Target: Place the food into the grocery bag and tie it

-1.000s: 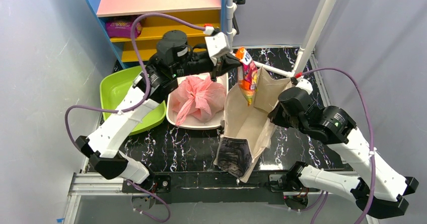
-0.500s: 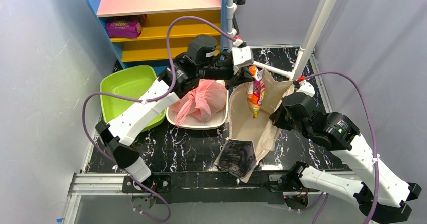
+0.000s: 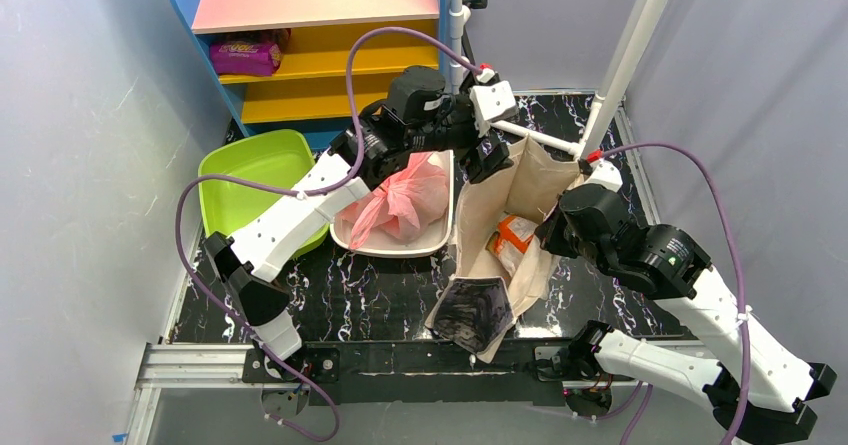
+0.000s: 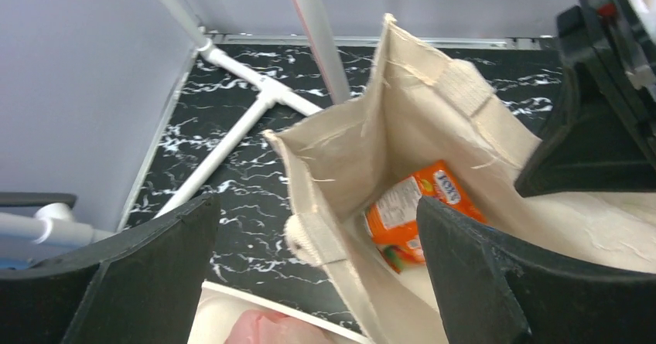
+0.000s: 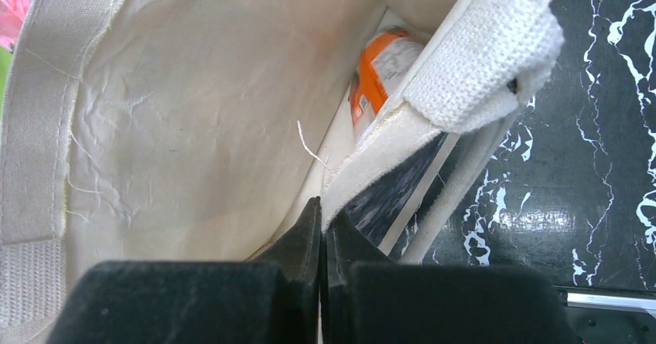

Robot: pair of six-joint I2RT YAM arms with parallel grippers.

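left gripper (image 3: 488, 160) jaws wide over the canvas tote (image 3: 480, 227) — right gripper (image 5: 321, 222) jaws pinch its rim, snack packet (image 4: 408, 211) half-hidden inside

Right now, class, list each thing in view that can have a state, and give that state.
Canvas tote: mouth held open.
Orange packet: lying inside the tote.
Pink bag: bunched shut, in the white tray.
Left jaws: wide open above the tote.
Right jaws: shut on the tote's rim.

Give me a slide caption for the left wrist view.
Open left gripper above the canvas tote, orange snack packet lying inside.
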